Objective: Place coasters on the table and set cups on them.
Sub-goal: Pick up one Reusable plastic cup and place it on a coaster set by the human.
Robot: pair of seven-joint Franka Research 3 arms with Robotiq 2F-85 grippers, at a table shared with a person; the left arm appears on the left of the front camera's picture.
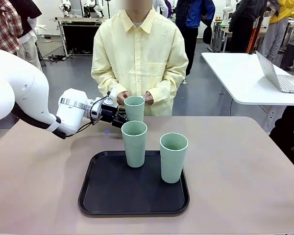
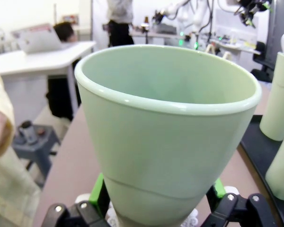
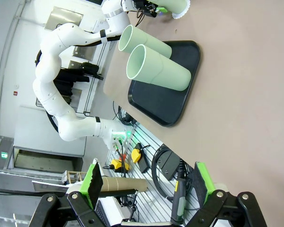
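Behind the black rectangular plastic tray on the beige-brown tabletop, front view: one tall pale mint-green plastic cup stands upright on the table, just past the tray's far edge. The left gripper sits at that cup's lower left side, its white arm coming in level from the left. Two more mint cups stand upright on the tray, one at its far edge and one to the right of it, apart. A person in a pale yellow shirt stands beyond the far cup, with the person's hands close behind its rim.

Left wrist view: the far cup stands upright between the gripper's own fingers. The jaws are spread wide. The green pads flank the cup's lower wall and look just clear of it, so it is released, not gripped. A white round lacy-edged coaster shows under the cup's base. The tray edge and both tray cups are at the right.

Right wrist view: the right gripper has its jaws wide apart with nothing between them, well apart from the tray. Two cups are on the tray. Beyond it, the far cup sits on its scalloped coaster, with the left gripper at it.
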